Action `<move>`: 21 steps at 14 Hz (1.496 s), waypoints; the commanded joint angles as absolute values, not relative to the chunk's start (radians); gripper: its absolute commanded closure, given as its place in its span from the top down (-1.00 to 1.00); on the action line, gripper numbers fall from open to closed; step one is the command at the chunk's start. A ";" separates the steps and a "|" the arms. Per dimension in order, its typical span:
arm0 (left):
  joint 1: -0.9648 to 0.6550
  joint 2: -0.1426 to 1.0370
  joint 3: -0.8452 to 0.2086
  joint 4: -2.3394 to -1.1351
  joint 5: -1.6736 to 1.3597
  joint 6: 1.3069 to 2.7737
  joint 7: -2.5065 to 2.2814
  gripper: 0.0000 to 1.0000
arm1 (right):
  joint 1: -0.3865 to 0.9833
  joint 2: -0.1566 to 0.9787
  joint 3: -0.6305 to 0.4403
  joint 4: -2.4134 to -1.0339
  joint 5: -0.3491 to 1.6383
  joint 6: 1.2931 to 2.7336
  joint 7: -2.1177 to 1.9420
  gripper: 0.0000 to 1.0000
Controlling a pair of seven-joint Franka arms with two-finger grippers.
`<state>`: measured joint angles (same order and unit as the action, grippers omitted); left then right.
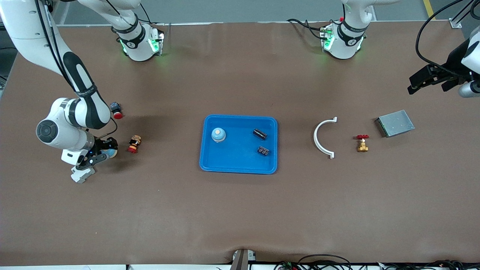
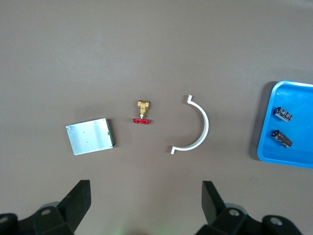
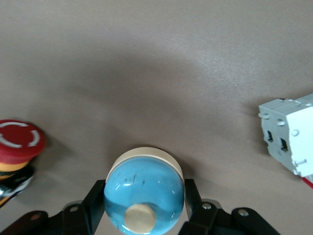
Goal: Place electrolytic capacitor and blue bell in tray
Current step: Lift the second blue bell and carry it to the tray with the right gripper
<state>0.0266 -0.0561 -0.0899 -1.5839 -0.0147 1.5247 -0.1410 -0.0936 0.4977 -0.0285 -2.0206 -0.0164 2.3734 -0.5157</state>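
The bright blue tray [image 1: 240, 170] lies mid-table. In it stand a blue bell [image 1: 218, 134] and two black electrolytic capacitors [image 1: 260, 134] [image 1: 263, 151]. My right gripper [image 1: 106, 152] is low at the right arm's end of the table, shut on a second blue bell [image 3: 144, 193] with a cream base and knob; its fingers [image 3: 95, 200] press both sides. My left gripper [image 1: 422, 80] hangs open and empty over the table at the left arm's end. The left wrist view shows that gripper [image 2: 146, 188], the tray's edge [image 2: 264, 147] and both capacitors [image 2: 282, 113] [image 2: 281, 138].
A red emergency-stop button [image 1: 134, 144] [image 3: 17, 142] and a white circuit breaker [image 1: 82, 174] [image 3: 288, 137] lie beside the right gripper. A second red button [image 1: 116, 110] lies farther back. A white curved clip [image 1: 322, 138], brass valve [image 1: 362, 143] and grey metal plate [image 1: 395, 123] lie under the left gripper.
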 commanded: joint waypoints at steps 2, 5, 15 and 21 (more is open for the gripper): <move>0.031 -0.064 -0.110 -1.583 -0.020 1.525 -0.173 1.00 | -0.028 0.436 -0.018 -1.872 -0.020 2.091 -0.370 -0.65; 0.032 -0.064 -0.112 -1.583 -0.020 1.522 -0.167 1.00 | 0.073 0.420 -0.017 -1.749 -0.020 1.909 -0.148 -0.65; 0.040 0.004 -0.103 -1.575 -0.017 1.580 -0.173 1.00 | 0.382 0.474 -0.015 -1.537 0.190 1.842 0.486 -0.65; 0.043 0.072 -0.104 -1.563 -0.018 1.606 -0.183 1.00 | 0.455 0.560 -0.015 -1.510 0.190 1.974 0.551 -0.66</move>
<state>0.0452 0.0784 -0.1000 -1.5836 -0.0147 1.6217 -0.1696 0.4337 0.5197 -0.0046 -1.5596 0.1746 1.9656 0.5264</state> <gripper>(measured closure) 0.000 0.313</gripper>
